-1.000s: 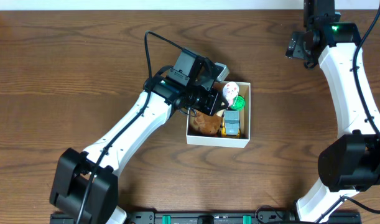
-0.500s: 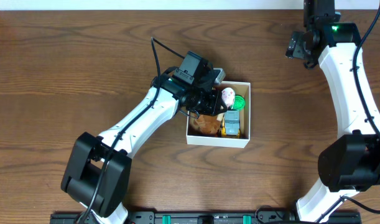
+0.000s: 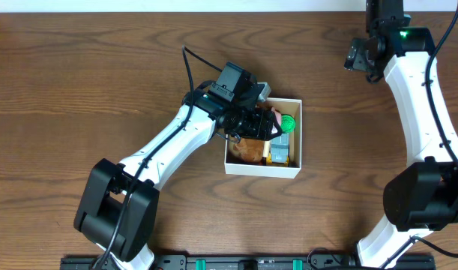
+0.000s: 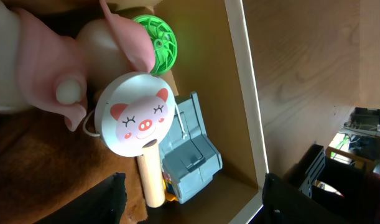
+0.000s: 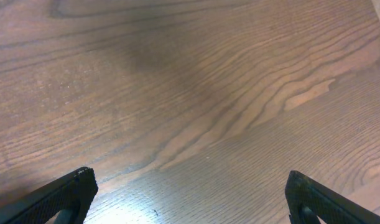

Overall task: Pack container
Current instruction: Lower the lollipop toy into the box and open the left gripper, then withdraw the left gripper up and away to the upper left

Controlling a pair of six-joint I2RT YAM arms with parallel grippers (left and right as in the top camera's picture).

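Since half a second ago the white pig disc has slipped mostly out of sight from above, with a bit of pink showing in that spot now. The right arm looks parked where it was, but the left gripper has opened and come down a little.

Box sits a bit right of the middle of the table, and the left gripper hangs right over its top-left corner. Its jaws are spread wide with nothing pinched between them. From the wrist cam you can see the pig disc face up on a short wooden stick, and the end of that stick pointing into the gap between the open fingers. I can't tell if anything touches it.

Also in the box: a green wheel by the white wall, a blue-grey toy just beside the stick, and a pink and white plush up against the disc. From overhead there's an orange-brown plush in the near-left part too.

Right gripper is way off at the far right corner, well apart from the box, jaws wide, looking down at bare wood.
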